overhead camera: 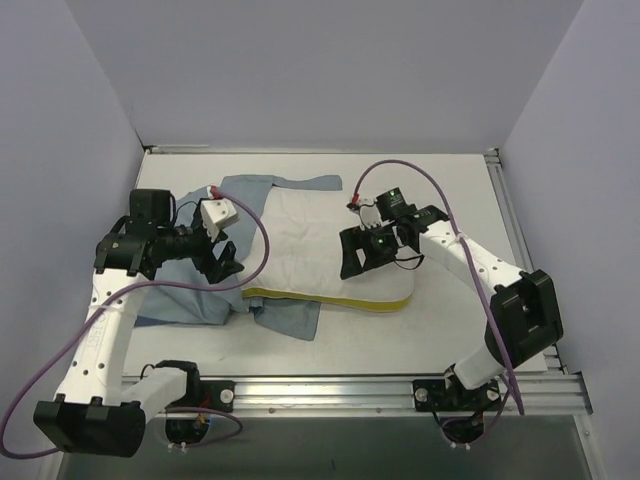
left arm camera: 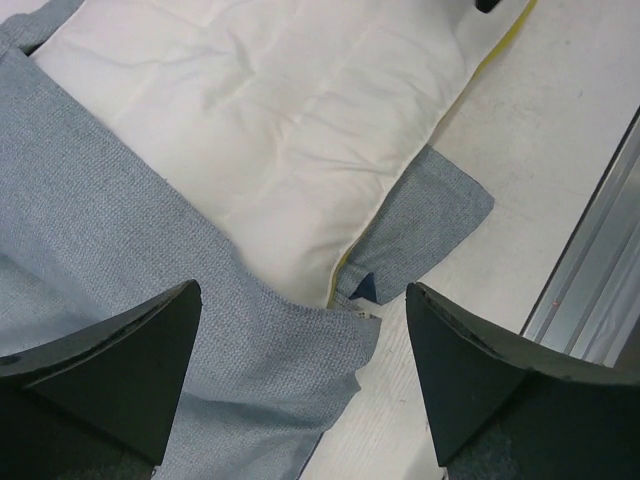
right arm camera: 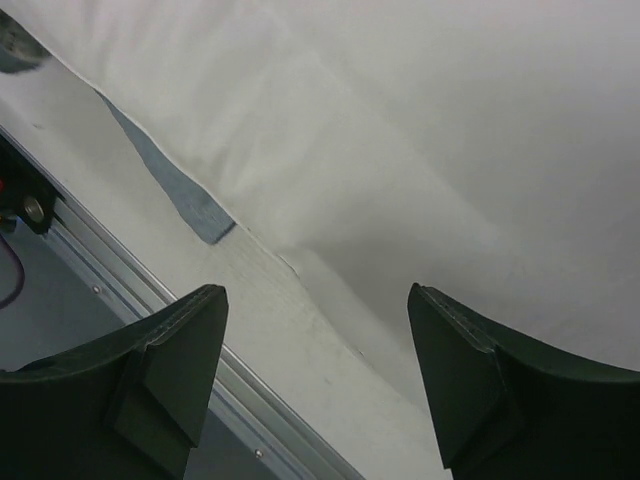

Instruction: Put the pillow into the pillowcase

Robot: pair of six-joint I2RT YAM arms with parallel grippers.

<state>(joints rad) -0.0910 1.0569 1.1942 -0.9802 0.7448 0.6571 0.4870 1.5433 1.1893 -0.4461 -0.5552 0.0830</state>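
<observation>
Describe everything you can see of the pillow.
The pillow is a plump white rectangle of soft quilted fabric, with a yellow band along its near edge. It lies flat on the pillowcase, whose grey-blue cloth shows beyond three sides and seems to overlap its left end. The open right gripper is over its right part.

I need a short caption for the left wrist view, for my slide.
Open left gripper over grey-blue pillowcase, white pillow beyond.

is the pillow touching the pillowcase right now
Touching. The left wrist view shows the pillow lying on the pillowcase, grey cloth emerging from under its corner with no gap.
</observation>
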